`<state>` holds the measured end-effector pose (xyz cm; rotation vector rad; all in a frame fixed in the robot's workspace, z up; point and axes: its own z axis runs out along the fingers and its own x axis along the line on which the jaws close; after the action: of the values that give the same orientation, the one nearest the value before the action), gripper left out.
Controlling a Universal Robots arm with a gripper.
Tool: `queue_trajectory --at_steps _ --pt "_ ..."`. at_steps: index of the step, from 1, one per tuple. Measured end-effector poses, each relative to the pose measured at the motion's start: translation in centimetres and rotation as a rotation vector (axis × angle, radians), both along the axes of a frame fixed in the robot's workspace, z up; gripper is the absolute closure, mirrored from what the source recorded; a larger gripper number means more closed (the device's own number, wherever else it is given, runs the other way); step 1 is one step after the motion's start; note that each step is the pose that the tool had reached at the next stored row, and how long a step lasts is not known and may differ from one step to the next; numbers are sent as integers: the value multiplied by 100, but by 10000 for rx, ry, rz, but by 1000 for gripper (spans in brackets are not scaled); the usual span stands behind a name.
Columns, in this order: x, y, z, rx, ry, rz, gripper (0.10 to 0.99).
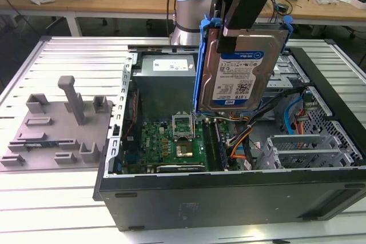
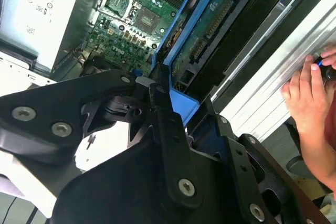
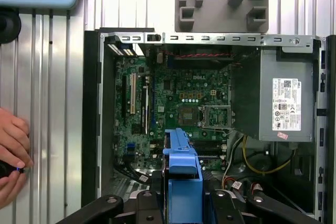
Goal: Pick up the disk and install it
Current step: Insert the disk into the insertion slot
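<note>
The disk point(image 1: 240, 75), a silver-grey drive with a blue-and-white label in a blue carrier, hangs upright above the open computer case point(image 1: 229, 181). My gripper point(image 1: 235, 31) is shut on its upper edge. The drive's lower end is over the cables beside the motherboard point(image 1: 178, 141). In the second wrist view the gripper point(image 2: 165, 95) clamps the blue carrier's end, and the disk point(image 2: 210, 30) shows its green circuit-board side. In the first wrist view the disk point(image 3: 181, 179) is seen edge-on over the board.
A grey metal drive cage point(image 1: 309, 148) sits at the case's side on the exterior view's right. The power supply point(image 1: 166, 78) fills the far corner. A grey fixture plate point(image 1: 57, 132) lies outside the case. A person's hand point(image 2: 310, 103) rests on the slatted table.
</note>
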<state>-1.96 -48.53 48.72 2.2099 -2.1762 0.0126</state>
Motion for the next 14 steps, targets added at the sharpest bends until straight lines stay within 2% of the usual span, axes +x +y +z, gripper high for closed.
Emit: queue_trajectory --at_steps 9,10,11,14 --pt "0 0 0 0 0 -2 718" --pt "-1 -2 0 36 0 -3 718" --pt "0 -11 0 161 0 -1 718" --pt "-1 -44 0 351 -1 -6 718"
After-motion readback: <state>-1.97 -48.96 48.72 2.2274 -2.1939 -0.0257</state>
